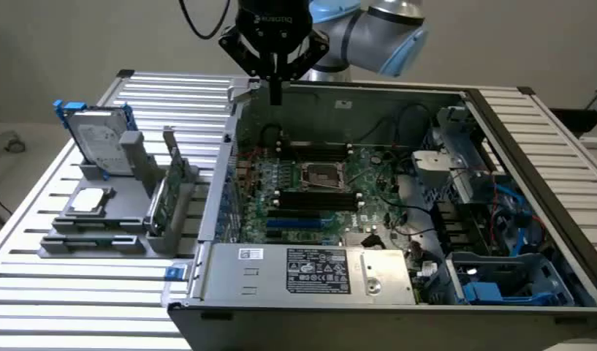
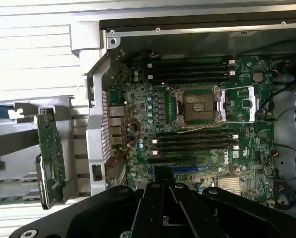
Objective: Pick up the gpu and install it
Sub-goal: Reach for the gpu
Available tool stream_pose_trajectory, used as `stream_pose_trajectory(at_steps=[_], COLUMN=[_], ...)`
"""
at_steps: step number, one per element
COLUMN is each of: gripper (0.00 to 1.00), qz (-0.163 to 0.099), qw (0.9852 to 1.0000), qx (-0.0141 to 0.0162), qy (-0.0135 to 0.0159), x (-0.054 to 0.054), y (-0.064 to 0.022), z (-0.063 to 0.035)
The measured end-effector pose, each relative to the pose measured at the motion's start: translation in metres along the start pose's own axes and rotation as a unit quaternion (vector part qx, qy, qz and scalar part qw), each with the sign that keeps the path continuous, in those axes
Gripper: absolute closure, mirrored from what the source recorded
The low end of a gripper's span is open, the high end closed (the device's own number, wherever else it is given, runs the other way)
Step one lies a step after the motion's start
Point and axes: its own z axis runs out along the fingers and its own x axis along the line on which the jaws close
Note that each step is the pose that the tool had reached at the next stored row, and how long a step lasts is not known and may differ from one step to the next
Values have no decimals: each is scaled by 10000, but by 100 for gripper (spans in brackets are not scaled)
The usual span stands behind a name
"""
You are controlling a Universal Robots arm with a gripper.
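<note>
Over the case's (image 1: 376, 110) far wall, twd the exterior view's left, the gripper (image 1: 275, 95) hangs well above the board (image 1: 308, 197), pointing straight down. Fingers look pressed together into one thin tip w/ nothing between them, so it's clenched and empty. Wrist view agrees: the gripper (image 2: 163, 174) shows as one dark block seen against the board (image 2: 197, 148), no card in it.

The gpu (image 1: 169, 191) is not picked up. It stands on edge in a slot of the grey stand (image 1: 113, 219), outside the case, on the exterior view's left, just beside the case's side wall and well apart from the gripper. Green face visible; it leans a bit rather than dead upright. In the wrist view the gpu (image 2: 51, 158) shows as a thin green strip, edge-on, outside the metal case wall w/ the stand's grey arms around it.

Same stand also holds a drive (image 1: 99, 142) w/ blue frame, upright at the far end, and a small silver chip (image 1: 88, 201) lying flat nearer the camera. Stand sits on a slatted metal table (image 1: 44, 292).

Inside the case, lid off: board lies flat, CPU socket (image 1: 323, 174) roughly mid-board, black memory slots either side of it. Socket (image 2: 197, 106) looks open, w/ its metal frame showing. PSU (image 1: 308, 270) w/ white label runs along the near edge; cables and blue drive bays fill the exterior view's right side.
</note>
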Motion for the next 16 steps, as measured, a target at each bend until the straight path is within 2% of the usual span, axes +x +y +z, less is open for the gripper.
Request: stream_pose_trajectory(at_steps=[8, 11, 13, 16], gripper=[89, 89, 89, 89], qz=[-1, 0, 2, 5], qw=[10000, 10000, 10000, 9999], qx=[1, 2, 3, 8], qy=[1, 10, 35, 110], x=[6, 110, 195, 317], y=[0, -4, -8, -15], z=[-3, -4, -3, 2])
